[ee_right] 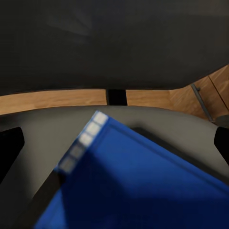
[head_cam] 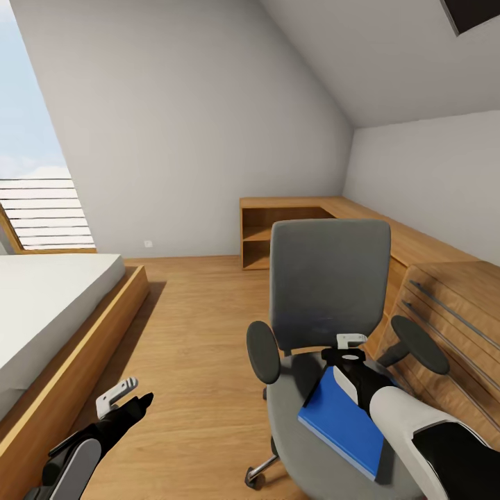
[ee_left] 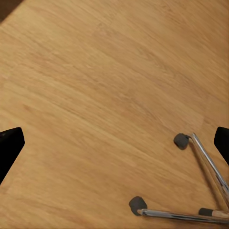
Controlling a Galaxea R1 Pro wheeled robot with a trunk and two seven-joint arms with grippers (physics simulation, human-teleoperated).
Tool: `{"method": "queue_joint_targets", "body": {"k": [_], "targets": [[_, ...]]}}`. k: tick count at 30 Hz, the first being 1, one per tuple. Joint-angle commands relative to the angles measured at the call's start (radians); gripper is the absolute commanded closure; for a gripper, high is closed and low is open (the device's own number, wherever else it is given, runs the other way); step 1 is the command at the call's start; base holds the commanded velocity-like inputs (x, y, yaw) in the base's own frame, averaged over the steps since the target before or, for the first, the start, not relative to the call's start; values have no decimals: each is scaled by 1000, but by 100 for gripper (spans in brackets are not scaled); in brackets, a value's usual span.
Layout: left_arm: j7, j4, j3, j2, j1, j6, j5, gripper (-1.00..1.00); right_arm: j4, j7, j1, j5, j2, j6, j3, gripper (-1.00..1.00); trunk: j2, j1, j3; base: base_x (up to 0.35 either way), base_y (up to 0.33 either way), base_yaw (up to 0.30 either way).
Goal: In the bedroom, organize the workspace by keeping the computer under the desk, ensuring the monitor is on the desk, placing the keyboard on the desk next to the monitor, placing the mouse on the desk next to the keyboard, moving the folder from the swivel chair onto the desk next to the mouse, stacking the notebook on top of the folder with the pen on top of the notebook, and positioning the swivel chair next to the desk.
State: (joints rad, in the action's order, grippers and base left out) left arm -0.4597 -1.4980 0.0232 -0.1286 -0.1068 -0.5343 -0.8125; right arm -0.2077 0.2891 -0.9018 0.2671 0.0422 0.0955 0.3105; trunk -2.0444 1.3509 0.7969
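blue folder [head_cam: 344, 423] lies on the grey swivel chair [head_cam: 326, 292] seat, at five o'clock in the head view. right tool [head_cam: 351, 347] hovers over its far end, jaws spread; left tool [head_cam: 125, 396] open above wooden floor [head_cam: 194, 326].

Both arms [head_cam: 417, 430] reach forward, left gripper [head_cam: 128, 396] jaws spread apart.

head high above swivel chair [head_cam: 326, 292], wrists close

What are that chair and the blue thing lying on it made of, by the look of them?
The swivel chair: matte grey padding, probably fabric, with shiny chrome-like metal legs. The folder: smooth bright blue, flat and stiff-looking, perhaps plastic or coated card; the render doesn't settle which.
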Motion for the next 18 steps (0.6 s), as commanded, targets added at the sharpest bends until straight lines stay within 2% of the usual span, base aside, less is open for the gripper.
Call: {"method": "queue_joint_targets", "body": {"k": [1, 18], "targets": [[-9, -1, 0, 0, -1, -2, -10, -100, -3, 5, 0, 7, 1, 7, 9, -100, 0, 0, 1, 0, 0, 0], [-10, 1, 0, 0, -1, -3, -10, -100, -4, 5, 0, 7, 0, 3, 10, -100, 0, 0, 1, 0, 0, 0]]}}
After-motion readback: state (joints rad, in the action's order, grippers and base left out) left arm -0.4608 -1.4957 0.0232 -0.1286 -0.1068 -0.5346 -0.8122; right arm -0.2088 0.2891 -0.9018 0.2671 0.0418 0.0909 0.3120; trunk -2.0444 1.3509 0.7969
